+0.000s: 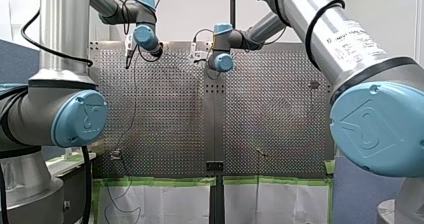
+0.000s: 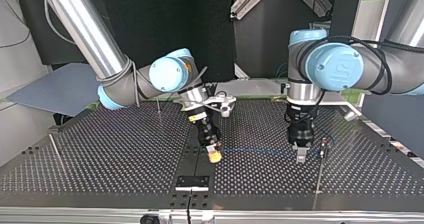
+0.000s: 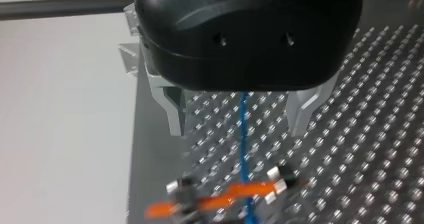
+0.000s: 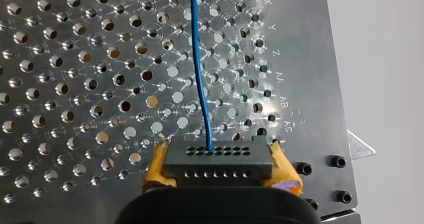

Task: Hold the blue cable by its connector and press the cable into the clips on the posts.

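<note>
In the top view, left of centre, my right hand (image 2: 215, 154) pinches the connector (image 4: 218, 159) between yellow pads (image 4: 158, 165). The blue cable (image 2: 255, 150) runs rightward, low over the bench (image 2: 100, 159), to my left hand (image 2: 300, 156), whose fingers (image 3: 172, 109) stand wide, seemingly astride it. A post (image 2: 320, 171) stands just right of it.

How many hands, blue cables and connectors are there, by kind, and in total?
Hands: 2, left hand and right hand
Cable: 1
Connector: 1
Total: 4
</note>
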You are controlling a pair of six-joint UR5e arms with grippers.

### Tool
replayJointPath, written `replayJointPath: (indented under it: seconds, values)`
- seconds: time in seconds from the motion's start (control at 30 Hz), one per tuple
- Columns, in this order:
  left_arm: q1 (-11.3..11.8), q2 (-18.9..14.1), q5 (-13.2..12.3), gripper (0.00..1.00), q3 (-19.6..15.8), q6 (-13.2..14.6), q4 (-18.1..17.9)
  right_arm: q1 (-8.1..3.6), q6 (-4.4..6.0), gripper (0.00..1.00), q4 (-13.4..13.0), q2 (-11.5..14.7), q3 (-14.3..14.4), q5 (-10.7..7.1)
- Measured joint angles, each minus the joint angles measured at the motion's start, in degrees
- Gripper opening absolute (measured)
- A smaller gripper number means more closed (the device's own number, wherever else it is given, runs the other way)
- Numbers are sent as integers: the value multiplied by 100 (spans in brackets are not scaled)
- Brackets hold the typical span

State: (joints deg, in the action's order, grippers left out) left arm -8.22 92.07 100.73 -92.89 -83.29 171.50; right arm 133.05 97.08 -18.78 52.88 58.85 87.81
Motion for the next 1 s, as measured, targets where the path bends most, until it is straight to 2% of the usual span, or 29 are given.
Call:
replayJointPath:
  seconds: [0.1, 0.3, 0.63, 0.83, 1.0]
  values:
    - [6, 6, 132, 100, 104, 22, -36, -1, 6, 0, 3, -3, 0, 0]
    - [-5, 17, 166, 100, 198, 32, -75, -10, 13, 0, -1, -8, 1, -11]
    - [-31, 337, -91, 100, 359, -50, -66, -19, 15, 0, 5, -12, 1, -43]
    - [-33, 416, 32, 100, 555, -50, -15, -17, 15, 0, 5, -14, 0, -44]
    - [-60, 604, 138, 100, 682, 77, 122, -11, 15, 0, 5, -13, 0, -44]
